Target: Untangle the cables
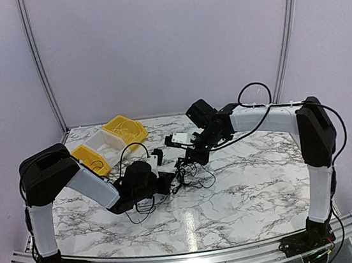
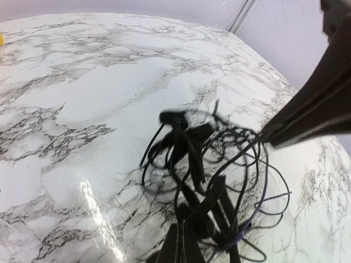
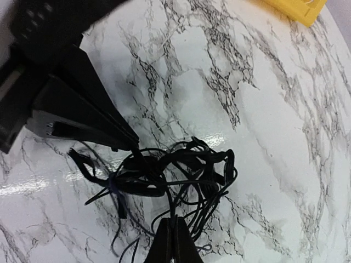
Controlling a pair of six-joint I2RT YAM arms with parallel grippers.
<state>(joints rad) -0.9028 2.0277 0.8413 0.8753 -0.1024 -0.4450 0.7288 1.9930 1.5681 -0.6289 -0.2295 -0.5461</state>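
Since both the left gripper and right gripper look clamped on strands of the cables, pulling apart may cinch them tighter.

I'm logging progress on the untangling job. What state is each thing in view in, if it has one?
cables: tangled in one clump, lying partly on the marble table
left tool: shut on the cables
right tool: shut on the cables
back yellow bin: upright, open-topped, contents too small to tell
front yellow bin: upright, open-topped
white bin: upright, open-topped
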